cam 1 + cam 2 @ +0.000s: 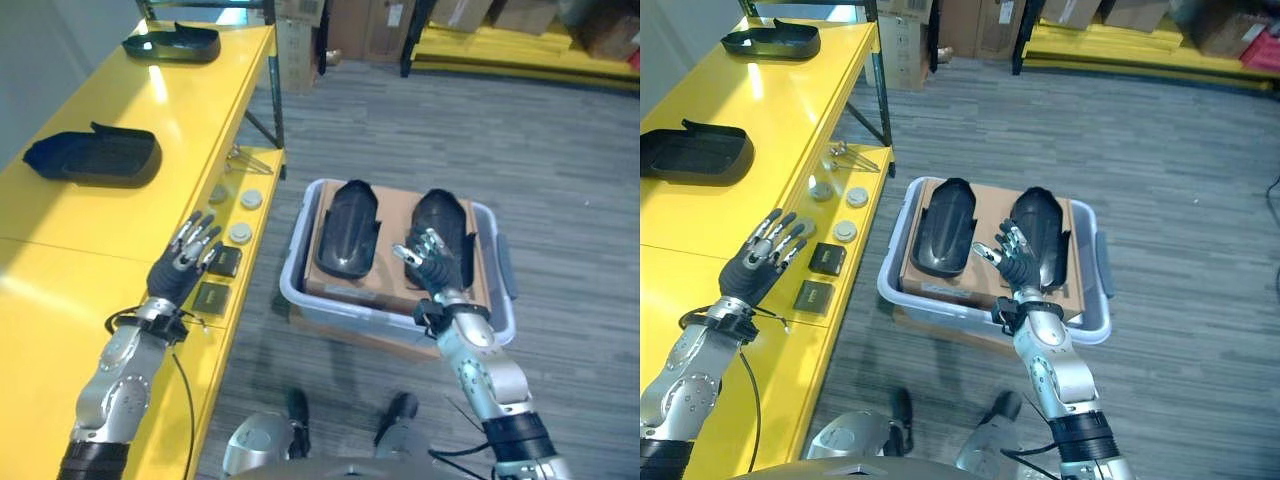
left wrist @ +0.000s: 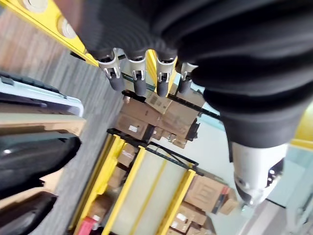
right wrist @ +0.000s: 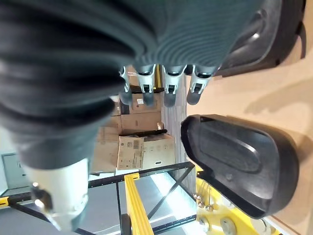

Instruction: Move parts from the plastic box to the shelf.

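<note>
Right hand (image 1: 432,262), fingers apart, hovers over the right black part (image 1: 441,232) in the plastic box (image 1: 300,295) at centre frame. Left hand (image 1: 186,262), fingers spread, holds nothing above the yellow shelf (image 1: 90,230) at left.

Even overhead light; glare streaks on the yellow shelf (image 1: 120,215) at upper left. Wrist views soft-focused up close, edges curved.
</note>
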You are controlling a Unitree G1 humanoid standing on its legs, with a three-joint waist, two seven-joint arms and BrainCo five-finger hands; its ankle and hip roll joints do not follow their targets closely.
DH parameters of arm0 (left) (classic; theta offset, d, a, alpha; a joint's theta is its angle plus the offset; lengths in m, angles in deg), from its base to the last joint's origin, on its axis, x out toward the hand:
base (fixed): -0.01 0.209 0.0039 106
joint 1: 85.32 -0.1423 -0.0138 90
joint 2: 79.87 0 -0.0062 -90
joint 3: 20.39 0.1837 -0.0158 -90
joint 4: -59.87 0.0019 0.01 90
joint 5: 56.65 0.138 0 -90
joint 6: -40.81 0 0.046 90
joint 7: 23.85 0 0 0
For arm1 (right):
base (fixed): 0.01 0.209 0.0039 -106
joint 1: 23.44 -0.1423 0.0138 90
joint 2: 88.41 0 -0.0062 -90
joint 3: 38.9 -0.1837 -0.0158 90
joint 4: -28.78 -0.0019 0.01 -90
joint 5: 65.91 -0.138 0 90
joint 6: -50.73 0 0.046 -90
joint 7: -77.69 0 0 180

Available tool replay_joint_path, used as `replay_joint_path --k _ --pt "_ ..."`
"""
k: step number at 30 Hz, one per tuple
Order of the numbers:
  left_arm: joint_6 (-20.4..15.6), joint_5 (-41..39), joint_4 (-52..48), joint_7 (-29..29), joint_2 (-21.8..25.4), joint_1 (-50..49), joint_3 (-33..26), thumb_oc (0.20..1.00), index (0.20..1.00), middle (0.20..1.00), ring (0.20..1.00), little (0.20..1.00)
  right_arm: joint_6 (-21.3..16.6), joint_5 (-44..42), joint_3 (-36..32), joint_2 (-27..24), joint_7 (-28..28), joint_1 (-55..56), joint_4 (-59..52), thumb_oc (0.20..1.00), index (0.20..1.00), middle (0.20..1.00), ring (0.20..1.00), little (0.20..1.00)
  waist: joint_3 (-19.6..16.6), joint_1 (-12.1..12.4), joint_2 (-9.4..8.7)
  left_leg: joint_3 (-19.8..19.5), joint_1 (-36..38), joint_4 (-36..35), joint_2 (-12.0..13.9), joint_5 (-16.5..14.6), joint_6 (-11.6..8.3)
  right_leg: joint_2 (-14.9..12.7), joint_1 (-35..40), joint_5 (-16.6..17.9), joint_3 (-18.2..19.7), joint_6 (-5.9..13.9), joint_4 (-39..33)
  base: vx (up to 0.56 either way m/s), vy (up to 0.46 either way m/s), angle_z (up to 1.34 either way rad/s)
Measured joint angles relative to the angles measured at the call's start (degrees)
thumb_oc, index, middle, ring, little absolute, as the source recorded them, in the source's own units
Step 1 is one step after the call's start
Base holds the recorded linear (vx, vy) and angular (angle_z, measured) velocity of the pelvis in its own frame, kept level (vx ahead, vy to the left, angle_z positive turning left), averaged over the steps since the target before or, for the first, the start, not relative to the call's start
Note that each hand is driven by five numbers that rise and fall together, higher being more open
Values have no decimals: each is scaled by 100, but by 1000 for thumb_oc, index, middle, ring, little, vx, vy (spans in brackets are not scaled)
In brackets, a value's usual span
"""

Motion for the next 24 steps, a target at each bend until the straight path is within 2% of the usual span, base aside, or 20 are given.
replay_joint_path --k 1,2,3,4,6,8,12,15,18,21,23,24 --pt "4 -3 -1 2 -24 -236 0 1000 1000 1000 1000 1000 15 3 -5 -53 -16 -2 -1 1000 1000 1000 1000 1000 -154 15 -266 -1 42 17 -31 -47 -186 150 571 204 -125 -7 -222 189 -304 -26" --pt "13 -4 -3 2 -124 -327 25 1000 1000 1000 1000 1000 41 1 -11 -122 -23 -8 -6 1000 1000 1000 1000 1000 -191 47 -320 -2 65 9 -4 -44 -286 281 854 199 -228 -29 -529 133 -205 -5" --pt "79 -3 -112 1 -255 -492 54 1000 1000 1000 1000 1000 110 -3 -24 -224 -5 -15 -44 1000 1000 1000 1000 1000 -201 34 -275 -23 94 -7 127 -32 -449 501 1077 381 -306 -101 -945 65 -138 -1" --pt "115 -3 -229 -27 -263 -590 96 1000 1000 1000 1000 1000 112 -9 -24 -295 28 -1 -36 1000 1000 1000 1000 1000 -203 34 -268 -67 84 -31 202 7 -516 635 1194 472 -339 -199 -1140 37 -57 2" --pt "199 8 -216 -139 -265 -606 140 1000 1000 1000 1000 1000 118 4 -109 -368 152 31 -7 1000 1000 1000 1000 1000 -272 26 -157 -105 64 -120 415 34 -685 868 1186 425 -382 -324 -1187 56 -22 4" --pt "227 13 -217 -245 -267 -601 143 1000 1000 1000 1000 1000 119 76 -142 -384 294 58 5 1000 1000 1000 1000 1000 -338 -38 -35 -144 72 -197 494 87 -749 963 1168 365 -403 -384 -1187 86 17 1" --pt "231 11 -217 -356 -266 -520 128 1000 1000 1000 1000 1000 103 607 -246 -581 702 125 63 1000 1000 1000 1000 1000 -419 -95 124 -145 116 -312 495 166 -725 985 1172 326 -415 -383 -1187 113 25 1" --pt "230 -1 -216 -457 -246 -370 134 1000 1000 1000 1000 1000 48 1020 -470 -791 1138 32 395 1000 1000 1000 1000 1000 -396 -5 118 -164 88 -277 464 184 -699 949 1129 306 -423 -362 -1125 38 44 4" --pt "168 -109 -174 -469 -198 -15 215 1000 1000 1000 1000 1000 -77 1424 -803 -1140 1597 -557 1111 1000 1000 1000 1000 1000 -275 59 186 -217 -350 -20 469 186 -674 841 615 224 -426 -400 -759 -212 73 7" --pt "-34 -372 117 -552 -101 948 641 1000 1000 1000 1000 1000 -131 1657 -1130 -1588 2029 -1792 2120 1000 1000 1000 1000 1000 227 89 418 -342 -1140 303 478 303 -520 722 -203 227 -438 -497 -259 -260 -21 11" --pt "-138 -452 227 -563 -83 1418 764 1000 1000 1000 1000 1000 -119 1691 -1096 -1711 2060 -2279 2531 1000 1000 1000 1000 1000 536 95 470 -382 -1340 314 479 414 -494 688 -447 234 -447 -534 -103 -228 -55 7" --pt "-287 -466 357 -570 -103 1821 937 1000 1000 1000 1000 1000 -130 1677 -962 -1776 2162 -2674 3103 1000 1000 1000 1000 1000 810 109 448 -471 -1525 372 481 454 -502 645 -657 130 -472 -573 108 -120 -39 16"
